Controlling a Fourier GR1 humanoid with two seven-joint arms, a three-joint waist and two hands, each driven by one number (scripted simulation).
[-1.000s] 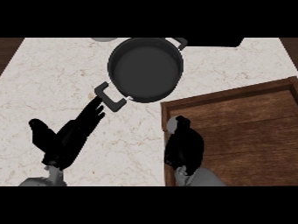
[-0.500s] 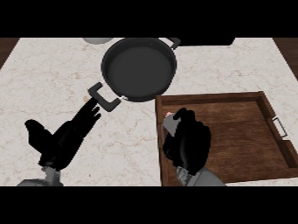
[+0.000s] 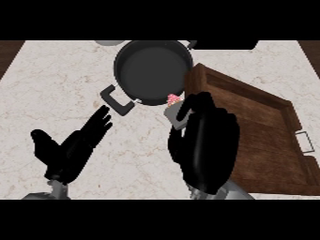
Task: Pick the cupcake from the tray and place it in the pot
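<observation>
A black pot (image 3: pixel 152 68) with two side handles stands at the far middle of the marble counter. A wooden tray (image 3: pixel 273 140) lies to its right and looks tilted, its far-left corner raised beside the pot. My right hand (image 3: pixel 204 140) is over the tray's left edge, fingers curled round a cupcake (image 3: pixel 172 99) with pink topping that peeks out just beside the pot's near rim. My left hand (image 3: pixel 76 147) hovers open over the counter at lower left, fingers pointing toward the pot's near handle (image 3: pixel 117 98).
A grey round object (image 3: pixel 109 42) shows partly at the far edge left of the pot. A dark object (image 3: pixel 224 44) sits at the far edge right of it. The tray has a metal handle (image 3: pixel 305 142) on its right side.
My right hand has lifted forward with the cupcake toward the pot's near rim. The tray has shifted and now appears tilted. The left hand stayed open at lower left.
</observation>
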